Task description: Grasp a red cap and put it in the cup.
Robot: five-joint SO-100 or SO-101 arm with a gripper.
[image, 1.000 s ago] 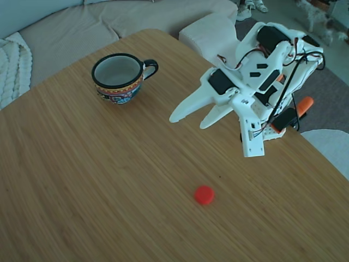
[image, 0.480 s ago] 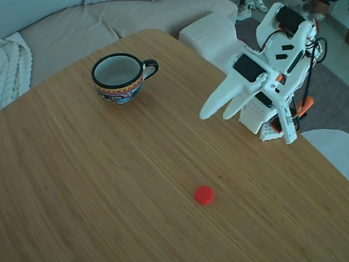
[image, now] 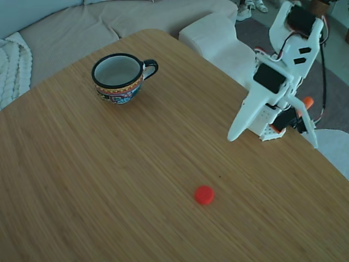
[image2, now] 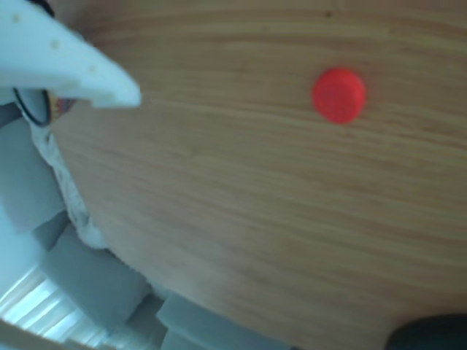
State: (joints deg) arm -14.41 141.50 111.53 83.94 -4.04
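- We see a wooden table (image: 109, 164) with a fine straight grain filling most of the fixed view; it spreads out below the claw and away to its left, and its rounded far edge passes behind the claw.
- We see a pale sofa (image: 109, 22) beyond the table's far edge, up and to the left of the claw in the fixed view.
- We see a white knitted blanket (image: 11, 65) at the left border, well apart from the claw.
- We see a pale cushioned block (image: 210, 35) just off the table edge, up-left of the claw.
- We see grey floor (image: 338, 93) to the claw's right.
- In the other view, we see the table (image2: 255, 204) again, with blurred grey shapes (image2: 95, 292) past its edge.
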